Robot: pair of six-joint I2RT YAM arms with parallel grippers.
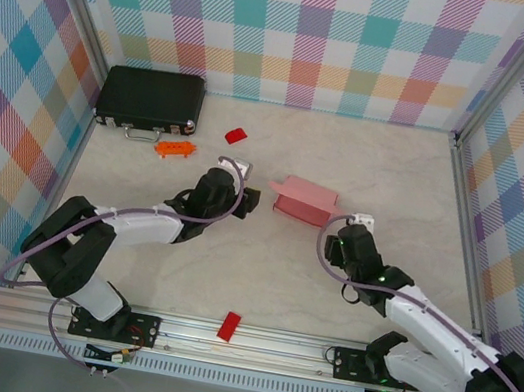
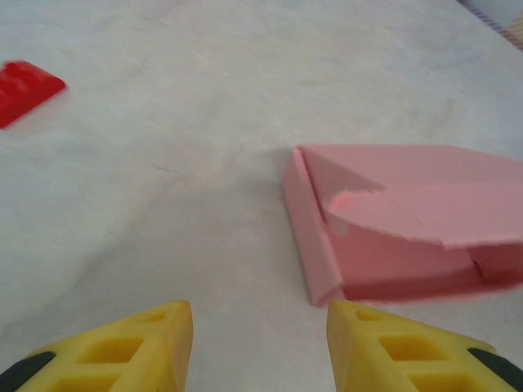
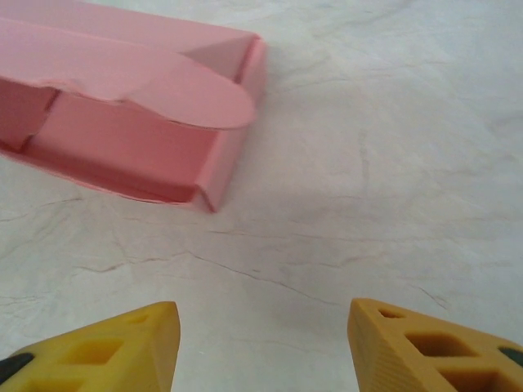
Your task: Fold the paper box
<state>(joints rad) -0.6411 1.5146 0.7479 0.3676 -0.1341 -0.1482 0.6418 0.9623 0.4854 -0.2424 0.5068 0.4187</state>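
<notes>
Although the paper box (image 1: 304, 201) already has its walls raised, one flap lies loose over the hollow, so closing and tucking seem left; it sits mid-table, long axis left to right, hollow apparently facing the arms, between the left gripper (image 2: 260, 328) and right gripper (image 3: 261, 331), both spread and empty

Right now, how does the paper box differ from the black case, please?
The paper box is light pink card; the black case is dark with a metal handle. The paper box lies open with a loose flap, while the black case is shut. The paper box sits mid-table; the black case is in the far left corner. Both are rectangular, resting on the table.
</notes>
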